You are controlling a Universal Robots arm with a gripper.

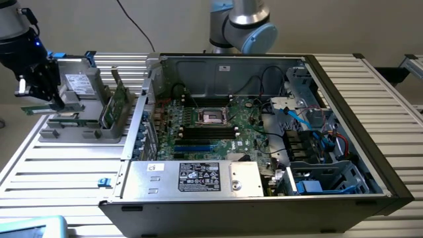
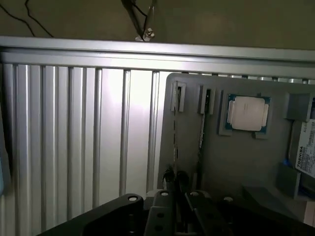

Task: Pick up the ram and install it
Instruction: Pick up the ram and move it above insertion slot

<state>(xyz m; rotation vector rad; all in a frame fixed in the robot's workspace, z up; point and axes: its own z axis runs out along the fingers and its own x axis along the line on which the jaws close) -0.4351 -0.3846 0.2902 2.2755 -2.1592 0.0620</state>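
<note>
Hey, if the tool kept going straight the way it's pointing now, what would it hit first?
Most likely the grey holder, below the ram held edge-on in the gripper and in line with the tool. Depth is hard to judge here.

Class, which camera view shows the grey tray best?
The wrist view: it looks down on the grey tray, showing its slots and a processor chip. The exterior view shows the grey tray obliquely, with a green card standing in it.
</note>
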